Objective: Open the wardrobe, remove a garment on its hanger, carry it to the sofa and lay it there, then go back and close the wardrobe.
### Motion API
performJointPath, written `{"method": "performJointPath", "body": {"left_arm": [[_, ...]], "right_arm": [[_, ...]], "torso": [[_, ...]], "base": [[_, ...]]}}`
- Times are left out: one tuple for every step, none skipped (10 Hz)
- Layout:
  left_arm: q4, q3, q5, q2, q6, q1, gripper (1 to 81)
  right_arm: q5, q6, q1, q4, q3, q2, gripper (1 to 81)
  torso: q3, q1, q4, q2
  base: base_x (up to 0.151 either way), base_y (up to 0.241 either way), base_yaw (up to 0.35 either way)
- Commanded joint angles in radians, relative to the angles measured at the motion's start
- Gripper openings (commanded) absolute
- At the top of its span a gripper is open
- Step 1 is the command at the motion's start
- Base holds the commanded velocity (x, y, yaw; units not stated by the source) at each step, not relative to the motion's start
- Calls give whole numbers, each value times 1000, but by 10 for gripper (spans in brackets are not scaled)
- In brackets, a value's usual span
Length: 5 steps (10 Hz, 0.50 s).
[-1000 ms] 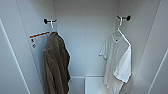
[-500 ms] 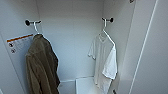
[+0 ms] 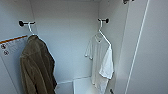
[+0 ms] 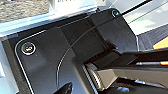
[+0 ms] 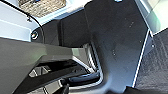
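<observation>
Wardrobe open, garment hanging inside

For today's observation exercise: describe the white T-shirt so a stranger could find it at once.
Look inside the open white wardrobe. On its right wall a dark hook carries a white hanger with the T-shirt. It is white and short-sleeved, unlike the olive-brown coat on the left.

The wardrobe left inner wall's sticker symbols are unreadable.
</observation>
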Motion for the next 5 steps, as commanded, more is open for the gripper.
{"method": "performJointPath", "body": {"left_arm": [[-1, 165, 46, -124, -5, -127, 811], [-12, 233, 53, -169, -8, -171, 811], [-14, 283, 58, -196, -10, -219, 811], [-15, 294, 97, -206, -10, -272, 811], [-15, 287, 144, -200, -13, -320, 811]], "right_arm": [[-39, -4, 36, 1, 5, 5, 811], [-37, -2, 36, 4, 6, 5, 811], [-37, -2, 36, 5, 8, 6, 811], [-37, -2, 36, 5, 9, 6, 811], [-37, -1, 36, 4, 11, 8, 811]], "torso": [[0, 1, 0, 0], [0, 1, 0, 0], [0, 1, 0, 0], [0, 1, 0, 0], [0, 1, 0, 0]], "base": [[0, 0, 0], [0, 0, 0], [0, 0, 0], [0, 0, 0], [0, 0, 0]]}}
